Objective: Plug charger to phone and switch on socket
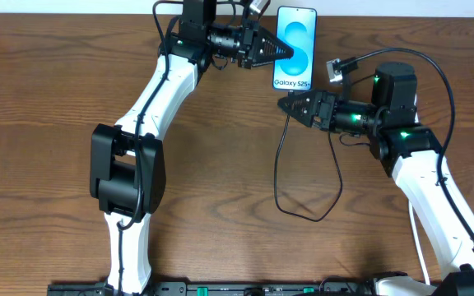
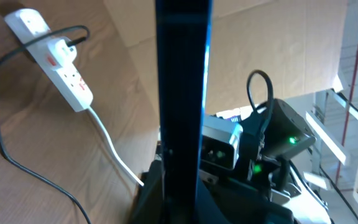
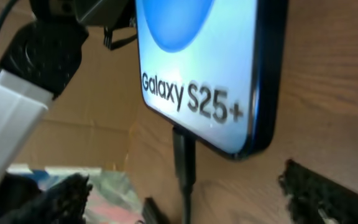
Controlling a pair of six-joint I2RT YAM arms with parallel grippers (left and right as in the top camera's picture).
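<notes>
Phone is at the far middle of the desk, its screen facing up. The left pincer pinches it from its left long side. In the left wrist view the phone stands edge-on between the fingers. Whether it rests on the desk, I cannot tell.

The charger has its black tip in the port at the bottom end of the phone, under the words "Galaxy S25+". Its cable makes a loop on the desk toward the near side.

The right pincer is just below this end. Its fingers are spread, one on each side of the cable, apart from it.

The socket lies on the desk with a black cable plugged in it.
</notes>
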